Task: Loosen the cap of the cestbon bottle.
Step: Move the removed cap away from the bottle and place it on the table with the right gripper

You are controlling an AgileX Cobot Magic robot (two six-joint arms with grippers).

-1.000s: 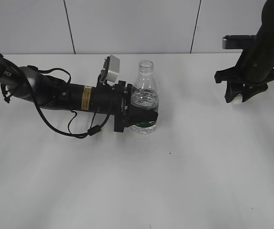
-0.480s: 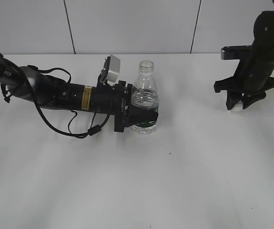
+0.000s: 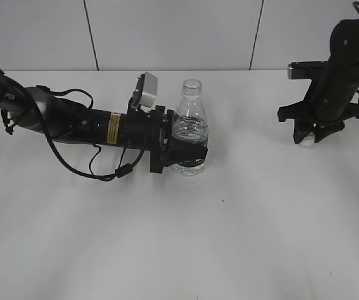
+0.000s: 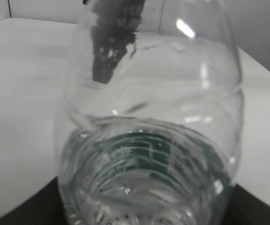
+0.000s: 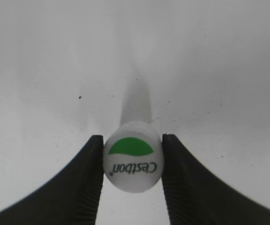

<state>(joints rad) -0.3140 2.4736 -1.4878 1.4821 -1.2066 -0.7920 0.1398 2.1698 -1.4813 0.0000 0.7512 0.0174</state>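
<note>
The clear cestbon bottle stands upright on the white table, its neck open with no cap on it. My left gripper is shut on the bottle's lower body by the green label; the bottle fills the left wrist view. My right gripper is at the far right, low over the table, shut on the white cap. In the right wrist view the cap, with its green leaf mark, sits between the two black fingers.
The white table runs to a pale panelled wall at the back. A cable loops beside the left arm.
My right arm has shifted a little to the left and down with the cap in its jaws. The left arm and the bottle have not moved.
</note>
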